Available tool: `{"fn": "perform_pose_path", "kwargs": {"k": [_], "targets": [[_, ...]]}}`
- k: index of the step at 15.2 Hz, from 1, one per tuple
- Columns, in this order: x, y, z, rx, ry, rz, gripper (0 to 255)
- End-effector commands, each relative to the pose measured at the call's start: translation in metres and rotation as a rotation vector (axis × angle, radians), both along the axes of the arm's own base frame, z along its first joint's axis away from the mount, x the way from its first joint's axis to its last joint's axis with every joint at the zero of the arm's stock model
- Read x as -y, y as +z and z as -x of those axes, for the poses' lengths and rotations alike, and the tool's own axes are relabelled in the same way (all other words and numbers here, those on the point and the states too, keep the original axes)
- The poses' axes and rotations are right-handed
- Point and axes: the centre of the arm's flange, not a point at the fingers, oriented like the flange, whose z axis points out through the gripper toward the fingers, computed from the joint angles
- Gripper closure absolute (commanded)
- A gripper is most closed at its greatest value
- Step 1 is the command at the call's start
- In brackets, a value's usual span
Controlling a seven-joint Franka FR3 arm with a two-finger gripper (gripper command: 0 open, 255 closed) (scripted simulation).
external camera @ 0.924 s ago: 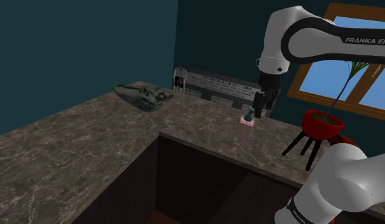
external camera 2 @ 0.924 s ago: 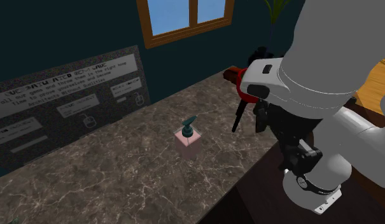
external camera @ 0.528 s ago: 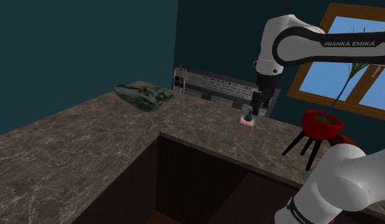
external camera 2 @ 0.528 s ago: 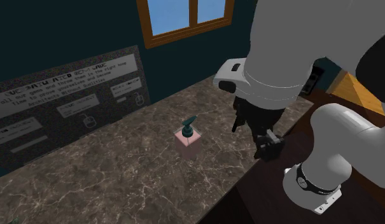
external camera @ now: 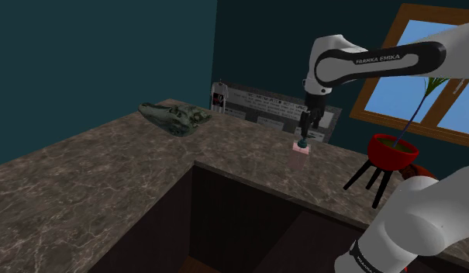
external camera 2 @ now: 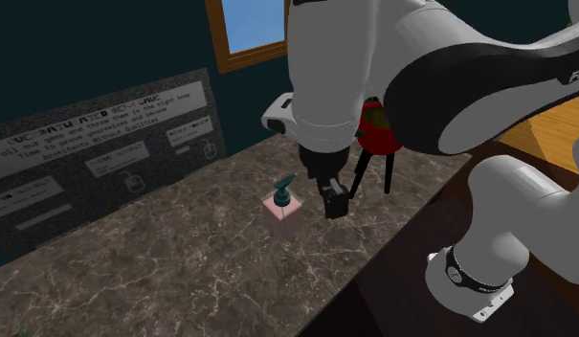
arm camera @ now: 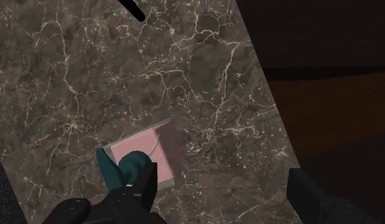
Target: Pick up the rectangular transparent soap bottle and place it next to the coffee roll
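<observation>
One dark, white-veined counter [external camera: 93, 167] carries everything. Over it bends the white arm [external camera: 380, 58]. A grey lettered board [external camera 2: 96, 144] stands against the wall along the counter's back edge. The mottled green object lies at the far corner. Well apart from it, the pink soap bottle [external camera 2: 282, 218] with a teal pump stands upright between the back and front edges. Just above it hangs the gripper [arm camera: 226, 191], fingers spread, clasping nothing, one finger over the pump.
</observation>
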Motion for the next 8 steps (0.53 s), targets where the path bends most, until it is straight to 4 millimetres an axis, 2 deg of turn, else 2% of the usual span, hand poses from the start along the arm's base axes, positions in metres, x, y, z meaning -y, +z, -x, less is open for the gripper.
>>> {"fn": "perform_pose_path", "kwargs": {"k": [1,8], "targets": [[0.021,-0.010,-0.010,0.002,0.005,0.002,0],[0.095,-0.041,-0.054,0.006,0.018,0.004,0]]}}
